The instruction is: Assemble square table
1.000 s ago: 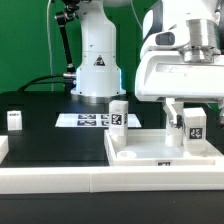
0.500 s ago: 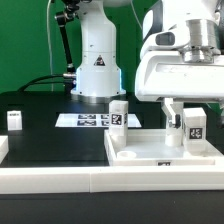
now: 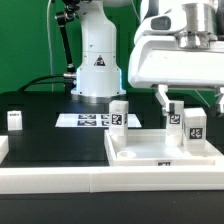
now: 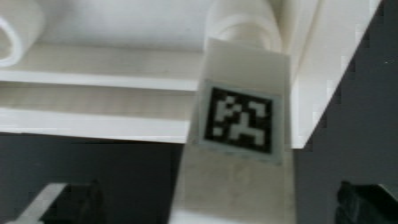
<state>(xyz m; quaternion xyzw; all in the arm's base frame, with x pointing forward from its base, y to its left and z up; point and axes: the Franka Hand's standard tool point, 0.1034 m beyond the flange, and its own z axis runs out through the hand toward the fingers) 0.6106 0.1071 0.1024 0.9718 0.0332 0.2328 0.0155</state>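
The white square tabletop (image 3: pixel 150 152) lies at the exterior view's right with its raised rim up. One tagged leg (image 3: pixel 118 113) stands upright at its far left corner. A second leg (image 3: pixel 196 126) stands at its right side, and another tagged block (image 3: pixel 176 113) shows just behind that one. My gripper (image 3: pixel 188 98) hangs open just above the right leg and holds nothing. In the wrist view that leg (image 4: pixel 240 115) runs up between my spread fingers (image 4: pixel 71 205), clear of both, and the tabletop (image 4: pixel 107 90) lies beyond it.
A loose tagged leg (image 3: pixel 14 120) lies on the black mat at the exterior view's far left. The marker board (image 3: pixel 88 120) lies flat in front of the robot base (image 3: pixel 97 60). A long white rail (image 3: pixel 90 185) borders the mat's near edge.
My gripper has let go of the right leg and risen off it. The leg stays upright on the tabletop. Nothing else has moved.
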